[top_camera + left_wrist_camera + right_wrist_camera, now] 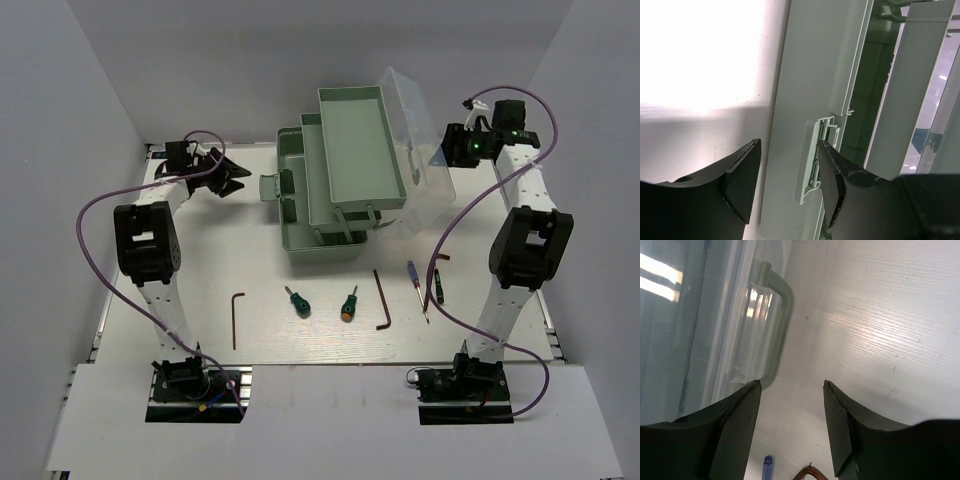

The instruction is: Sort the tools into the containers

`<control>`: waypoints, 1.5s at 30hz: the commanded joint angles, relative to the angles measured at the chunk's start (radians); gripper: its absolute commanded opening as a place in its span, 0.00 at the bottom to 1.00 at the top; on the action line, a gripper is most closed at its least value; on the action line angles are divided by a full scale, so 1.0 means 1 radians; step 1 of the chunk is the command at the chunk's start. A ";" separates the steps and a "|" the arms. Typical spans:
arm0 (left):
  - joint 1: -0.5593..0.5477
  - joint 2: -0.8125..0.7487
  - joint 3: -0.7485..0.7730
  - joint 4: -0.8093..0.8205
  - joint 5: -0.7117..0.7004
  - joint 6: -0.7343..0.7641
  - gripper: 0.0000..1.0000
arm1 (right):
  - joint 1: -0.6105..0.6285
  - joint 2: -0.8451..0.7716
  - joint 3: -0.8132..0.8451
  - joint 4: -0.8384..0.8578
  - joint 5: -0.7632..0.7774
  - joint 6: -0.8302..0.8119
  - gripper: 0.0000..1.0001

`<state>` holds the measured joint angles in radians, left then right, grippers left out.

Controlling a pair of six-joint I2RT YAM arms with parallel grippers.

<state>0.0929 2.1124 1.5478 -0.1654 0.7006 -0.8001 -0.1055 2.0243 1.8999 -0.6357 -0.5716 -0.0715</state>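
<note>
Looking down from above, the pale green cantilever plastic toolbox point(322, 236) stands open, its stacked trays point(350, 150) swung out and its clear plastic lid point(415, 120) tipped back on its right. All the tools lie unsorted on the table, on the arm-base side of the toolbox: a dark L-shaped hex key point(237, 318), two stubby green-handled screwdrivers point(297, 300), a second hex key point(383, 298), a thin blue-handled screwdriver point(413, 275) and a dark-handled one point(437, 285). The left gripper point(232, 180) hangs just left of the toolbox, and the right gripper point(445, 152) sits beside the lid.

From the left wrist, the left gripper point(787, 185) is spread and empty, and the toolbox's pale latch point(810, 160) sits beyond its fingertips.

From the right wrist, the right gripper point(792, 425) gapes, holding nothing, with the lid's curved handle point(776, 315) just beyond it.

The likely hazard is snagging. Either arm pulling away carelessly could hook the latch or handle and drag or tip the toolbox. The flat hex keys may also slip from a pinch.
</note>
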 commanded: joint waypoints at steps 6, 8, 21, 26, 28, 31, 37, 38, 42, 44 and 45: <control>0.004 -0.144 0.032 -0.077 0.031 0.074 0.61 | -0.026 -0.016 0.025 -0.012 0.024 -0.071 0.61; 0.004 -0.176 0.032 -0.109 0.020 0.129 0.61 | -0.028 -0.022 0.022 -0.025 0.058 -0.105 0.62; -0.099 -0.407 -0.054 -0.299 -0.039 0.400 0.28 | -0.094 -0.188 -0.198 -0.067 0.139 -0.159 0.62; -0.173 -0.448 0.032 -0.388 -0.065 0.482 0.27 | -0.120 -0.356 -0.326 -0.079 0.161 -0.241 0.56; -0.221 -0.462 0.055 -0.436 -0.075 0.531 0.36 | -0.128 -0.427 -0.387 -0.151 0.129 -0.332 0.44; -0.280 -0.505 0.066 -0.476 -0.113 0.587 0.51 | -0.134 -0.583 -0.531 -0.273 0.056 -0.488 0.13; -0.449 -0.595 -0.020 -0.494 -0.154 0.608 0.62 | -0.131 -0.803 -0.881 -0.383 0.010 -0.539 0.31; -0.491 -0.604 -0.020 -0.494 -0.154 0.608 0.62 | -0.128 -0.803 -0.918 -0.384 0.006 -0.539 0.34; -0.576 -0.640 -0.084 -0.503 -0.212 0.595 0.62 | -0.109 -0.832 -1.065 -0.247 0.042 -0.493 0.47; -0.608 -0.670 -0.116 -0.503 -0.243 0.585 0.62 | -0.100 -0.819 -1.107 -0.164 0.097 -0.458 0.48; -0.617 -0.680 -0.147 -0.503 -0.253 0.585 0.62 | -0.091 -0.806 -1.139 -0.144 0.105 -0.432 0.48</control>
<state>-0.5034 1.4876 1.4559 -0.6464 0.5156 -0.2180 -0.2153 1.2079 0.8059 -0.9024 -0.5083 -0.5560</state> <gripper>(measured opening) 0.620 0.482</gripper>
